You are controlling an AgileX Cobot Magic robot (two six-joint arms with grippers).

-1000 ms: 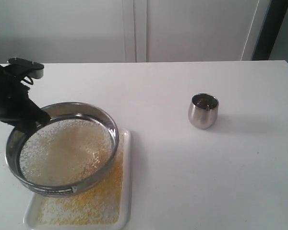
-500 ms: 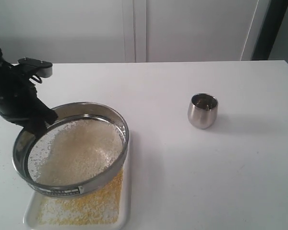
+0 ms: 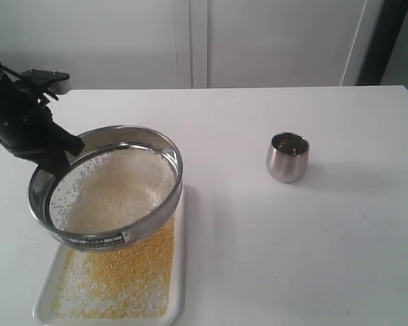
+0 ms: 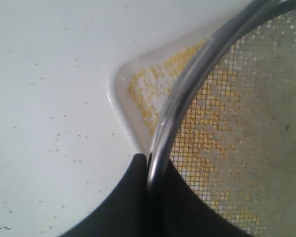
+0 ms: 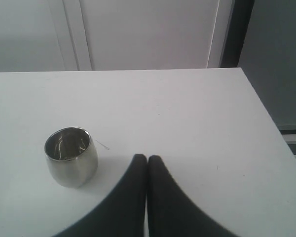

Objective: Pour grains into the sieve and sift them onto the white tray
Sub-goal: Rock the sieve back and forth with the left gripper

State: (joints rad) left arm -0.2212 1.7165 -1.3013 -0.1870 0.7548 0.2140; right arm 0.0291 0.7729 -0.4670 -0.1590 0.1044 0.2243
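The sieve (image 3: 105,187) is held tilted above the white tray (image 3: 179,272), its labelled side toward the front. Whitish grains (image 3: 119,190) fill its mesh; golden and white grains (image 3: 122,278) lie spread on the tray below. My left gripper (image 3: 54,165) is shut on the sieve's rim at the far left. In the left wrist view the black fingers (image 4: 133,197) pinch the metal rim (image 4: 187,94), with the mesh (image 4: 246,123) and a tray corner (image 4: 119,98) behind. My right gripper (image 5: 147,159) is shut on nothing, above the table near the steel cup.
A small rounded steel cup (image 3: 287,157) stands on the white table (image 3: 292,258) at the right, also seen as the cup (image 5: 71,157) in the right wrist view. Stray grains (image 4: 49,143) dot the table beside the tray. White cabinet doors (image 3: 190,41) rise behind the table.
The sieve has swung right and then away, rising and tilting more, exposing more of the tray's front. The whitish grains have gathered toward the mesh's right side. The cup has not moved.
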